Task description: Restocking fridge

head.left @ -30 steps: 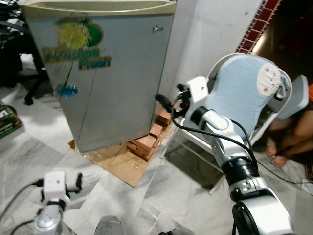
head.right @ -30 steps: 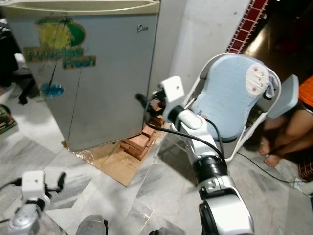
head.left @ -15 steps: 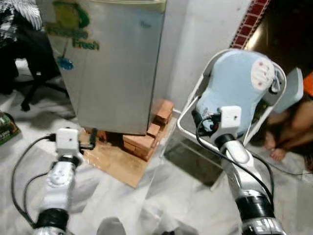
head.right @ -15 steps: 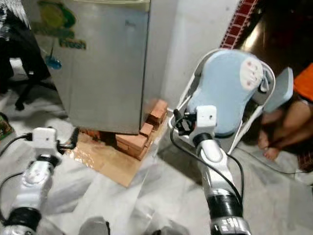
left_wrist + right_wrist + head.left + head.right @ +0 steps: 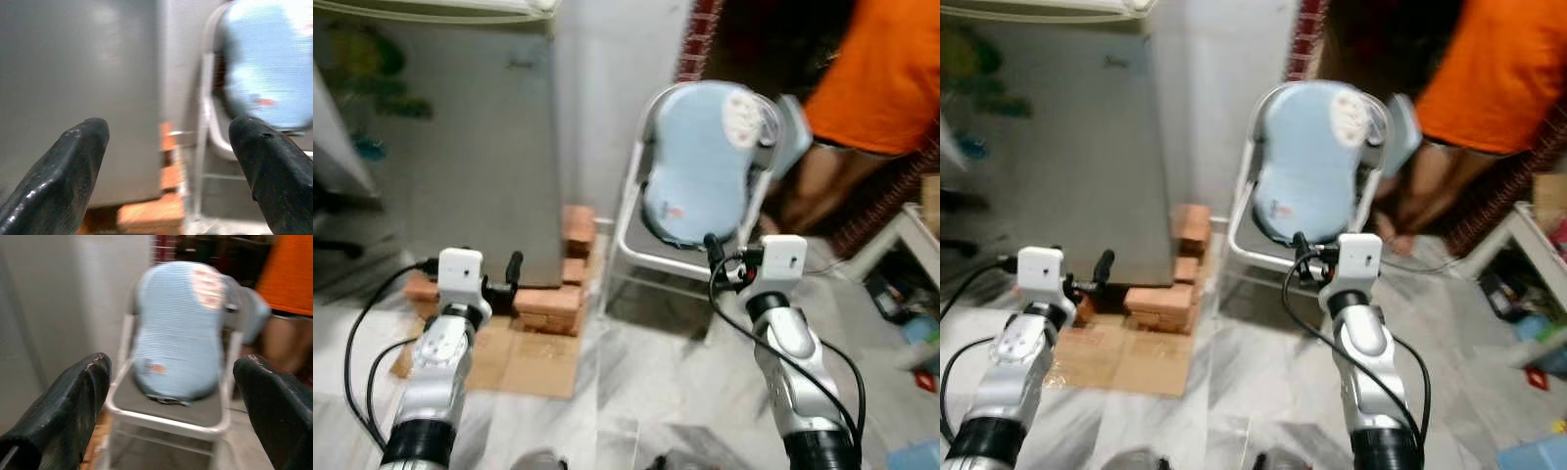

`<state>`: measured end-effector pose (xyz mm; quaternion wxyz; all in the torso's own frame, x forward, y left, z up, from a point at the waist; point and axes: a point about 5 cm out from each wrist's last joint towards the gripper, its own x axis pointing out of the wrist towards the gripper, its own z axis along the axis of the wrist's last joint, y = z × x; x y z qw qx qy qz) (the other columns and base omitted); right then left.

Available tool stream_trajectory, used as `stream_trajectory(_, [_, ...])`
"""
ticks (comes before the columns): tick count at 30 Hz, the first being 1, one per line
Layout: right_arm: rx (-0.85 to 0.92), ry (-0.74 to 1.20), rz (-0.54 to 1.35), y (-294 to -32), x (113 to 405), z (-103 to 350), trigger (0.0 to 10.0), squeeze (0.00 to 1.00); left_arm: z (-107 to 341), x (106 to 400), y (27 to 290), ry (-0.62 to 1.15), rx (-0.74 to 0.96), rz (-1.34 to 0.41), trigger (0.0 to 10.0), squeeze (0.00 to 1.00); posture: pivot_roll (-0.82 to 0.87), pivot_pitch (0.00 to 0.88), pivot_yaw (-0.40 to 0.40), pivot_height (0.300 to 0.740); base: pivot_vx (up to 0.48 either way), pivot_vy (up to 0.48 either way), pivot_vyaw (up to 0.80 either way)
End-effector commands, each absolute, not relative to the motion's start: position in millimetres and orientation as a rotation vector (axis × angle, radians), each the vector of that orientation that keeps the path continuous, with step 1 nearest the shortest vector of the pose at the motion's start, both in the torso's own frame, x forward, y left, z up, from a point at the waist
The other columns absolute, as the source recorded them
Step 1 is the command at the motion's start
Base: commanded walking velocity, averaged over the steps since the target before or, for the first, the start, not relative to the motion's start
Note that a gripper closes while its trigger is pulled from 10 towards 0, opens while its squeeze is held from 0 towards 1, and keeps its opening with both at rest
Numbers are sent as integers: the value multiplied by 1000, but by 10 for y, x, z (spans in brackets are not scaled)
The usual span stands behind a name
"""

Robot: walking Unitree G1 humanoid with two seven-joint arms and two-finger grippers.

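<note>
Now both arms reach forward, left pincer [image 5: 166, 166] and right pincer [image 5: 171, 401] spread wide (nothing held), facing fridge [image 5: 440, 137] and chair [image 5: 695, 186].

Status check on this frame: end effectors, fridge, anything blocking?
Both end effectors, left and right, open, empty, raised. Fridge shut, propped on bricks. Folding chair beside it, person in orange behind.

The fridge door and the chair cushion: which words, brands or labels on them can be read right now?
Fridge door: green and blue sticker, too blurred to read.
Fridge door, top corner: small brand mark, too small to read.
Chair cushion: round patch and small red mark, no readable text.
</note>
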<state>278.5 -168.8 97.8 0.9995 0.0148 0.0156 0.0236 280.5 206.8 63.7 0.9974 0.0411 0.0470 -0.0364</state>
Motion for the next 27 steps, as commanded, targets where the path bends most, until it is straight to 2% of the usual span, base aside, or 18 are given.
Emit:
stream_trajectory(1, [21,43,15,-1756,2756,970,10000,0,613,2745,1946,103,64,-110,10000,0,87,0,-55,740,0,480,-800])
stream_trajectory(8, [12,39,-15,-1840,2696,980,10000,0,726,2675,1837,64,48,-166,10000,0,80,0,-51,740,0,480,-516])
stream_trajectory(14, [8,46,-39,-1898,2659,975,10000,0,815,2652,1738,45,39,-215,10000,0,76,0,-47,740,0,480,-188])
stream_trajectory(27, [12,48,-34,-1877,2689,989,10000,0,819,2637,1658,81,33,-245,10000,0,76,0,-48,740,0,480,-786])
